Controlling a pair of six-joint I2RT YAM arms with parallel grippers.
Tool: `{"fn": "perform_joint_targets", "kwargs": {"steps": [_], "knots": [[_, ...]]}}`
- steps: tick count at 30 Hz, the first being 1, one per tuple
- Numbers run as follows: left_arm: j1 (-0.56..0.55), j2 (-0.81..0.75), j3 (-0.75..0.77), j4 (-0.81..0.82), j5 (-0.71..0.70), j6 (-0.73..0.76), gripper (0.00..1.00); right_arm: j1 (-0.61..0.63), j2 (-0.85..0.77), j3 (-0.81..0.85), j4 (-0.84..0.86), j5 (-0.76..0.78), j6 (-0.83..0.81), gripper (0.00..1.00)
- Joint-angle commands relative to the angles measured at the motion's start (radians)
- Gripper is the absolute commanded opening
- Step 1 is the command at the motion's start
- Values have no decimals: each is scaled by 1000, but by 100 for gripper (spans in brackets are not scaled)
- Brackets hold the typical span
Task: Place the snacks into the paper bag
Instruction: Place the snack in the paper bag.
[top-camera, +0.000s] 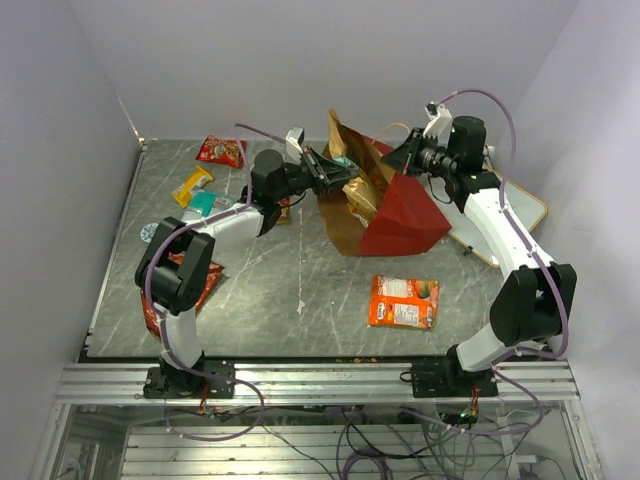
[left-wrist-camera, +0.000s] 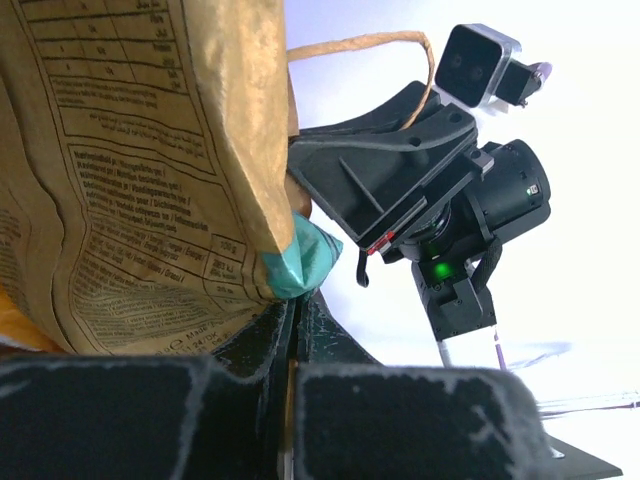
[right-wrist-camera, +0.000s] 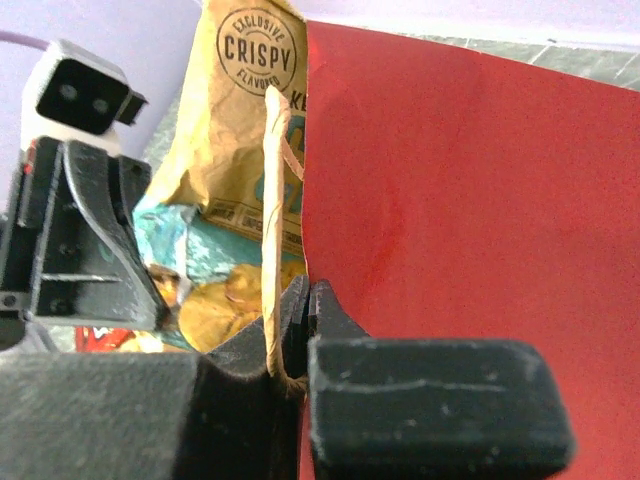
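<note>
The red paper bag (top-camera: 410, 215) lies on its side at mid-table, its brown inside (top-camera: 345, 225) facing left. My right gripper (top-camera: 398, 160) is shut on the bag's upper rim (right-wrist-camera: 470, 180), beside the tan handle (right-wrist-camera: 272, 220). My left gripper (top-camera: 335, 170) is shut on the edge of a gold chip bag (top-camera: 360, 195), held at the bag's mouth. The left wrist view shows that packet's printed back (left-wrist-camera: 150, 170) and teal corner (left-wrist-camera: 305, 260) pinched at the fingertips (left-wrist-camera: 295, 310). More snacks lie loose: an orange flat pack (top-camera: 403, 300), a red packet (top-camera: 220, 150), a yellow one (top-camera: 192, 185) and a teal one (top-camera: 203, 203).
A red Doritos bag (top-camera: 205, 285) lies partly under my left arm at the table's left. A white board (top-camera: 522, 207) sits at the right behind my right arm. Grey walls close in the back and sides. The table's metal edge (top-camera: 320, 380) runs along the front.
</note>
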Motion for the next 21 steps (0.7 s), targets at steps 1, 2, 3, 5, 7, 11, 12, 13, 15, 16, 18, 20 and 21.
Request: {"fn": "perform_joint_targets", "kwargs": {"steps": [1, 2, 3, 5, 7, 11, 12, 13, 15, 16, 18, 20, 21], "knots": [[-38, 16, 7, 172, -45, -59, 7, -19, 6, 41, 68, -64, 112, 0], [-48, 20, -9, 184, -50, -59, 7, -24, 12, 48, 68, -68, 125, 0], [-58, 22, -24, 193, -57, -56, 7, -30, 15, 57, 68, -70, 135, 0], [-80, 28, -52, 199, -66, -42, 7, -41, 22, 65, 74, -77, 157, 0], [-102, 35, -72, 181, -67, -18, 7, -49, 32, 78, 74, -85, 170, 0], [-129, 37, -120, 134, -71, 40, 10, -58, 36, 90, 68, -88, 180, 0], [-133, 35, -131, 110, -71, 60, 12, -63, 36, 93, 66, -86, 178, 0], [-134, 33, -140, 88, -72, 78, 15, -65, 35, 99, 60, -81, 173, 0], [-138, 27, -146, 24, -75, 123, 22, -68, 35, 108, 50, -77, 162, 0], [-142, 27, -138, -17, -71, 152, 26, -71, 35, 112, 48, -77, 160, 0], [-146, 32, -113, -93, -59, 215, 35, -73, 34, 121, 41, -82, 157, 0], [-150, 45, -49, -222, -46, 305, 44, -75, 34, 134, 30, -87, 146, 0], [-150, 52, -13, -295, -40, 354, 49, -74, 33, 142, 20, -84, 137, 0]]}}
